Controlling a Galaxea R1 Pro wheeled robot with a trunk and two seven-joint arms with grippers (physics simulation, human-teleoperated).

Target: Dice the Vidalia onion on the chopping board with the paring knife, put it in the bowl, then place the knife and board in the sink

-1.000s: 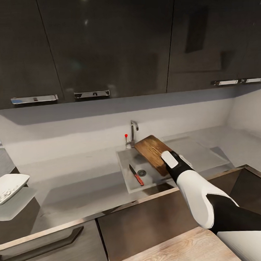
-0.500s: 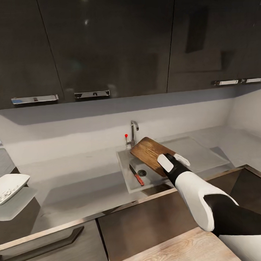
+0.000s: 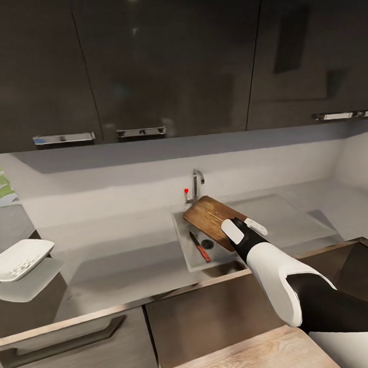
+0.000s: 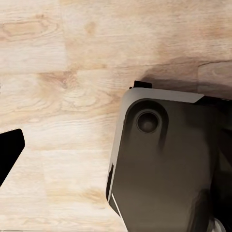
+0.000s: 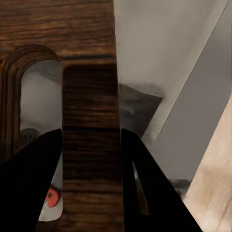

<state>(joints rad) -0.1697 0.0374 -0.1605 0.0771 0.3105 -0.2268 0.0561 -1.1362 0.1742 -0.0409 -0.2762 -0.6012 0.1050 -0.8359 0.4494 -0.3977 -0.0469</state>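
My right gripper (image 3: 241, 228) is shut on the slot-handle end of the brown chopping board (image 3: 211, 216). The board hangs tilted over the right side of the sink (image 3: 190, 260), its far end near the faucet (image 3: 198, 181). In the right wrist view, the board's handle strip (image 5: 90, 145) runs between the two dark fingers (image 5: 29, 183). The paring knife (image 3: 200, 247), red-handled, lies in the basin beside the drain; its red handle (image 5: 52, 197) shows through the board's slot. The white bowl (image 3: 22, 259) sits far left on the countertop (image 3: 117, 255) with pale bits inside. A dark fingertip (image 4: 7, 153) of my left gripper hangs over wood floor.
Dark glossy upper cabinets (image 3: 172, 60) with chrome handles hang above the grey backsplash. The flat drainboard (image 3: 285, 216) lies right of the basin. The faucet's red knob (image 3: 186, 191) stands just behind the board. My dark base (image 4: 164, 164) rests on the light wood floor (image 4: 63, 72).
The board has tipped down from a steeper tilt to lie lower and flatter over the basin. The head camera has shifted, sliding the whole scene slightly to the right.
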